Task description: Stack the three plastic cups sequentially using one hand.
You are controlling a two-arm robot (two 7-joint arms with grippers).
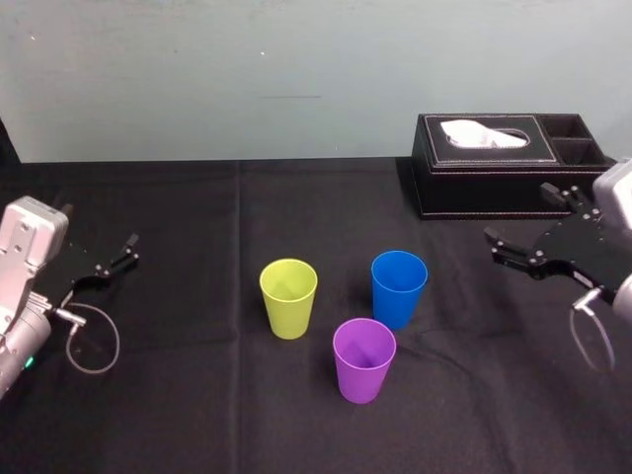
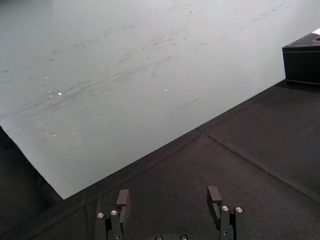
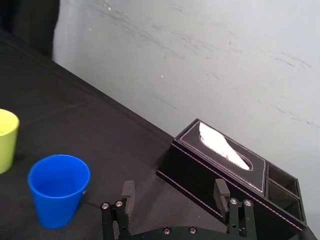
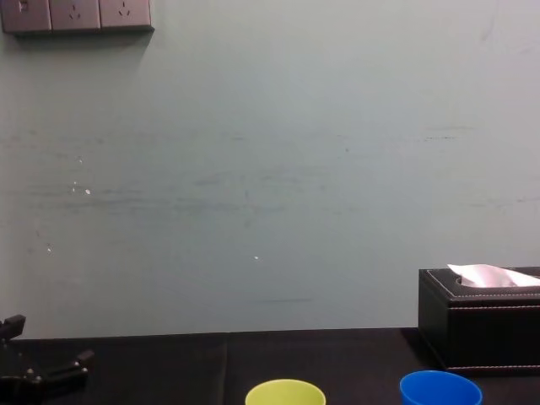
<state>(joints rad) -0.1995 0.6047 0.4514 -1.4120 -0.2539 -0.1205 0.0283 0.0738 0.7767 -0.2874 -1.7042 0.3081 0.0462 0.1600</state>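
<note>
Three plastic cups stand upright and apart on the black cloth: a yellow-green cup [image 1: 288,296], a blue cup [image 1: 399,286] to its right, and a purple cup [image 1: 363,358] nearest me between them. My right gripper [image 1: 518,214] hovers open to the right of the blue cup, well clear of it, with nothing between its fingers. From the right wrist, the right gripper [image 3: 175,190] faces the tissue box and the wall, with the blue cup [image 3: 57,187] and the yellow-green cup [image 3: 6,140] off to the left. My left gripper [image 1: 128,252] rests open at the far left, away from the cups. The chest view catches the rims of the yellow-green cup [image 4: 285,393] and blue cup [image 4: 439,389].
A black leather tissue box [image 1: 504,163] with a white tissue stands at the back right, just behind the right gripper. A pale wall closes off the table's far edge. Open cloth lies in front of and to the left of the cups.
</note>
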